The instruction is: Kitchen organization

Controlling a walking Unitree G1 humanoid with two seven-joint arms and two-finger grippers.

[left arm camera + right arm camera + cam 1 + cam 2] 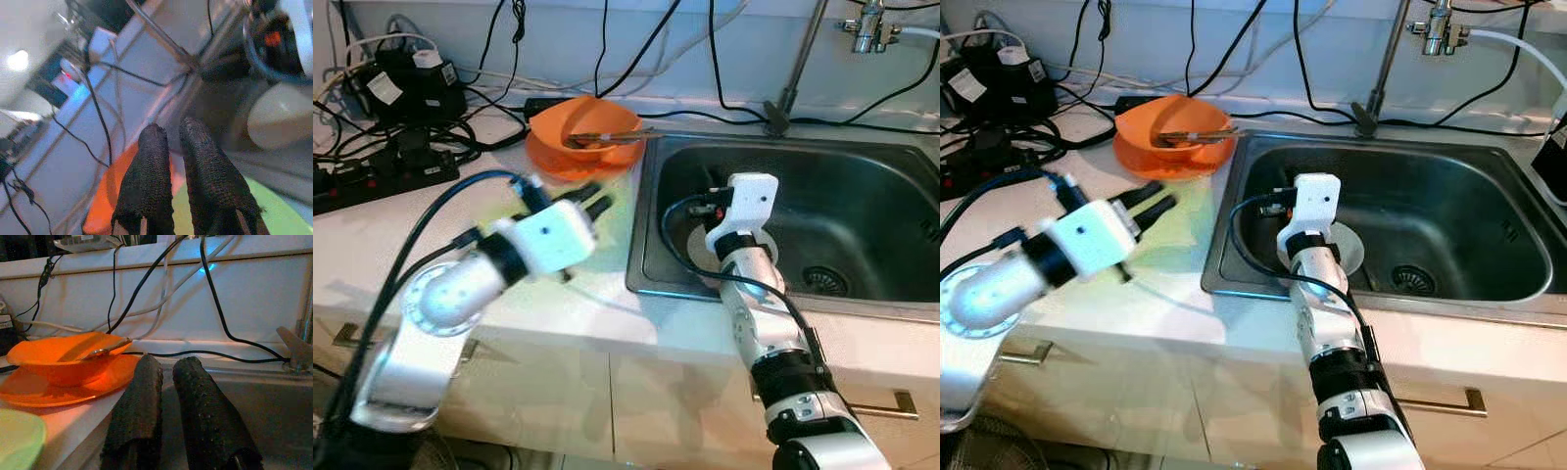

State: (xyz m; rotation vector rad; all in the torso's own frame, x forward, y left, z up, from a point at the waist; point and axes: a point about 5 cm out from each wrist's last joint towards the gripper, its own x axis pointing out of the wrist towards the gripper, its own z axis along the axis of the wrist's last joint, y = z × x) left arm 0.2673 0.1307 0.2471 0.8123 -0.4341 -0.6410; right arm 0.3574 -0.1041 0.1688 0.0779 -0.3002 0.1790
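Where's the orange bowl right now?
The orange bowl sits on an orange plate on the counter, just left of the sink, beyond the left gripper.

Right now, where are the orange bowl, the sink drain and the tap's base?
orange bowl [551, 125]: left eye view, on its near rim.
sink drain [1414, 279]: right eye view, on the strainer.
tap's base [1367, 121]: right eye view, on its foot.

Your head cameras look down on the sink [862, 166] from the counter's front. Both wrist cameras face the orange bowl [63, 357] closely.
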